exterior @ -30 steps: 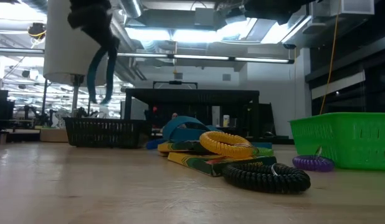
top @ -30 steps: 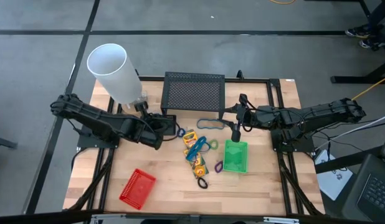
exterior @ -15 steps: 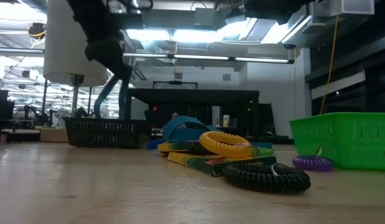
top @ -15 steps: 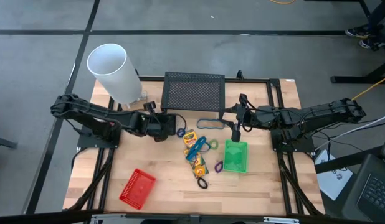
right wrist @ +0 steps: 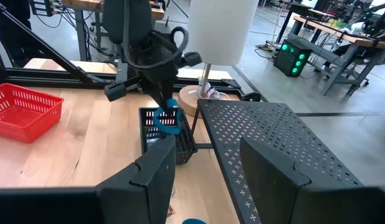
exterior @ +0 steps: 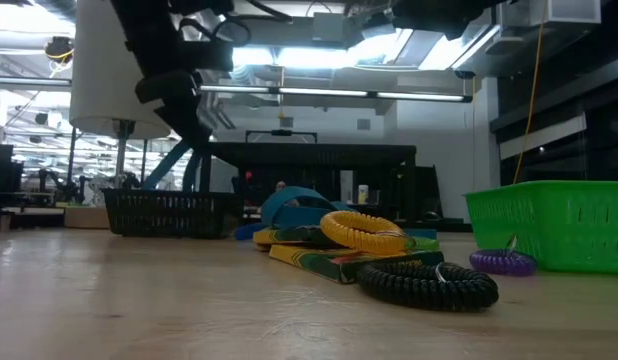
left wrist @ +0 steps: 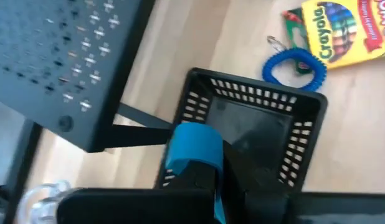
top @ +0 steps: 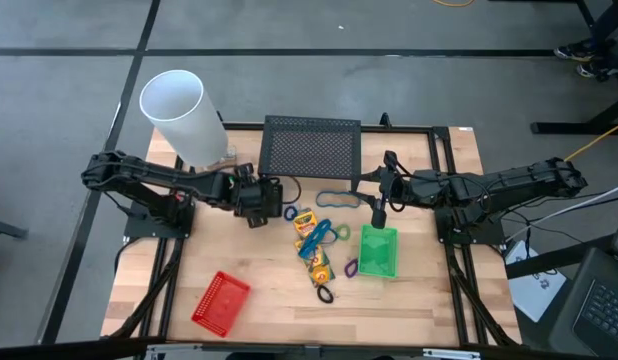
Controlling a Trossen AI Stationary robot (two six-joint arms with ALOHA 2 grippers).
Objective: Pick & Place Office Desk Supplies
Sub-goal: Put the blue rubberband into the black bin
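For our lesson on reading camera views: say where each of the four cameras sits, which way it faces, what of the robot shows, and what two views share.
High: overhead, straight down; both arms, green basket.
Low: tabletop height, level across; an arm above the black basket.
Left wrist: on the left arm; shut left gripper holding something blue over that basket.
Right wrist: on the right arm; open right gripper facing the left arm.
Shared: black basket, red basket.

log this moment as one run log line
left end effector: shut on blue loop, over black basket | right end effector: open, by black mesh shelf

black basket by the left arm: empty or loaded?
Empty so far: the black mesh basket shows a bare floor in the left wrist view.
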